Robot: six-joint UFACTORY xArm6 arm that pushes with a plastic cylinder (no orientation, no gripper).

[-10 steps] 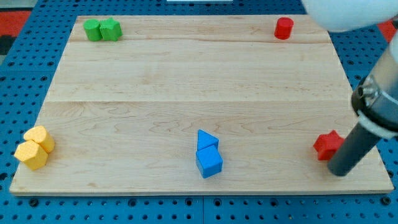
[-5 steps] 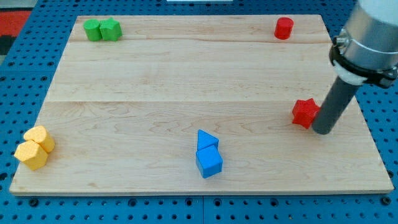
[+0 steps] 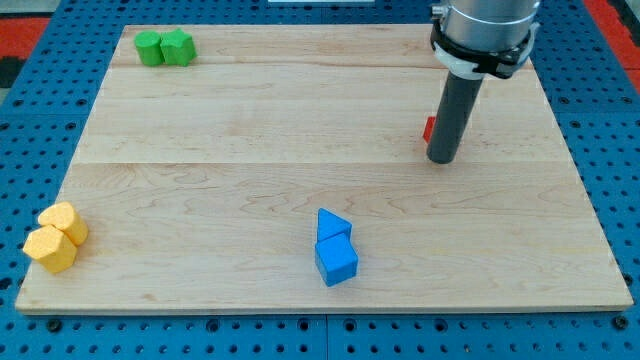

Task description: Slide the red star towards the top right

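Observation:
The red star [image 3: 429, 128] is almost wholly hidden behind my rod; only a red sliver shows at the rod's left edge, in the upper right part of the wooden board [image 3: 250, 130]. My tip [image 3: 441, 159] rests on the board just below and right of that sliver, touching or nearly touching the star. The red cylinder seen before near the view's top right is hidden behind the arm.
Two green blocks [image 3: 165, 47] sit at the top left corner. Two yellow blocks [image 3: 55, 237] sit at the bottom left. A blue triangle [image 3: 331, 224] and a blue cube [image 3: 336, 260] sit together at the bottom centre.
My tip has swept from the bottom right up and to the left, pushing the red star with it. The star has gone from the lower right edge to the upper right area.

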